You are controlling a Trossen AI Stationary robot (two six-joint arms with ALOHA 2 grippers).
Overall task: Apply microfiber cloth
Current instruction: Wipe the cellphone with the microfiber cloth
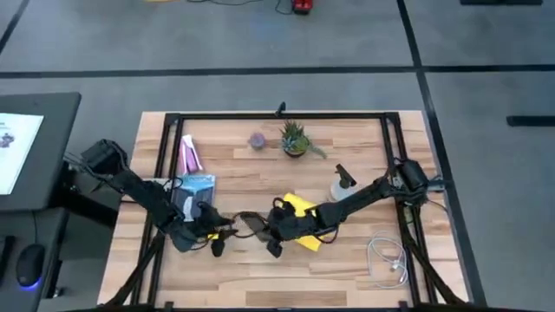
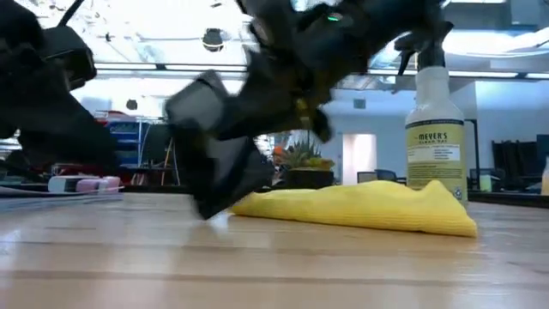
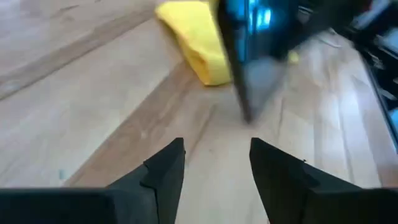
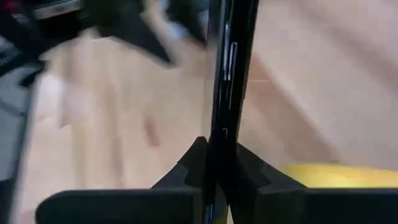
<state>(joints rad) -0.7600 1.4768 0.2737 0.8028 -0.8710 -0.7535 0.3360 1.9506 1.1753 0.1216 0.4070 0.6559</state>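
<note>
High view: one microfiber cloth [image 1: 301, 217] lies just beside the right gripper [image 1: 265, 230]; one spray bottle [image 1: 342, 184] stands near. Left wrist view: left gripper [image 3: 216, 163] fingers spread, empty. Right wrist view: fingers pinch one smartphone [image 4: 227, 74] edgewise.

Both arms stretched inward to table centre, left end effector [image 3: 214, 171] spread, right end effector [image 4: 214, 162] clamped.

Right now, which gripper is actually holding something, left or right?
The right gripper: its fingers clamp a thin black smartphone edge-on beside the microfiber cloth. The left gripper is open and empty, pointing at bare table.
</note>
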